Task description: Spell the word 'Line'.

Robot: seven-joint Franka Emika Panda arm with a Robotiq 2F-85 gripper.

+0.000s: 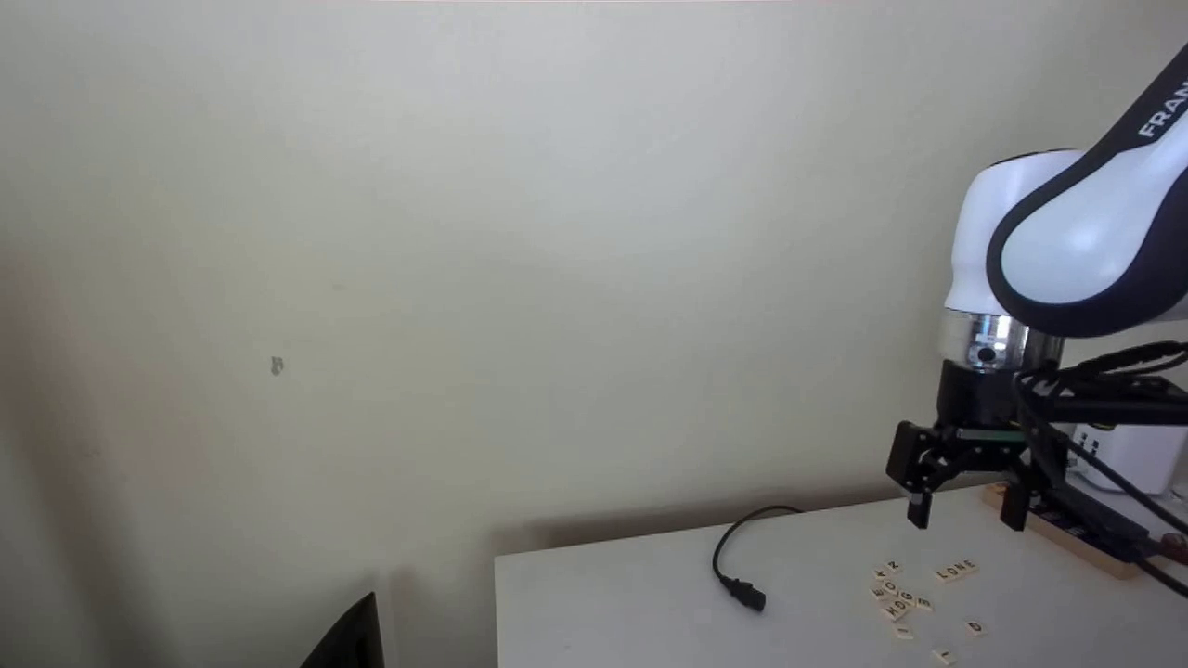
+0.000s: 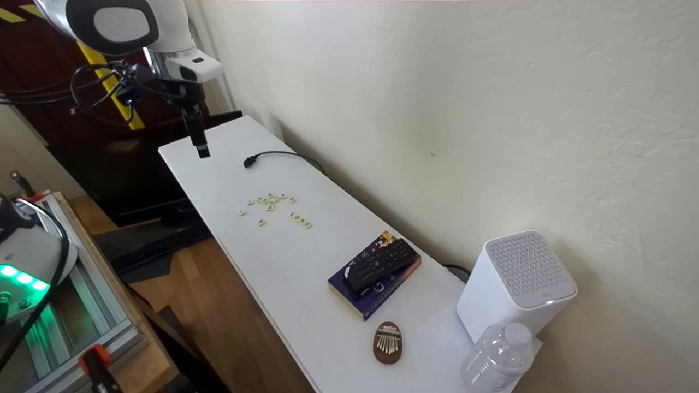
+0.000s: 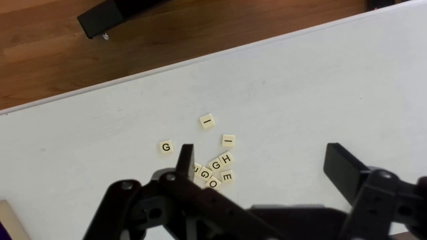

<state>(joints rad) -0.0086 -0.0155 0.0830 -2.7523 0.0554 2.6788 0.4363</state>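
Note:
Several small pale tan letter tiles lie flat on the white table. Four-letter row L O N E [image 1: 956, 570] stands apart from a loose cluster [image 2: 270, 201] in both exterior views; my gripper hides the row in the wrist view. Two I tiles, an I tile [image 3: 207, 121] and another I tile [image 3: 228, 140], lie beyond an H tile [image 3: 226, 158], an E tile [image 3: 227, 176] and an O tile [image 3: 213, 183]. A separate G tile [image 3: 166, 146] sits left. My gripper [image 3: 262, 146] is wide open above the table, pointing down, holding nothing; one finger partly covers the cluster.
A black cable [image 1: 745, 595] lies near the wall. Along the table are a book [image 2: 371, 300] with a remote [image 2: 381, 264] on it, a small thumb piano [image 2: 387, 343], a white box-like device [image 2: 519, 273] and a clear bottle [image 2: 499, 357]. The table edge [image 3: 213, 56] borders the floor.

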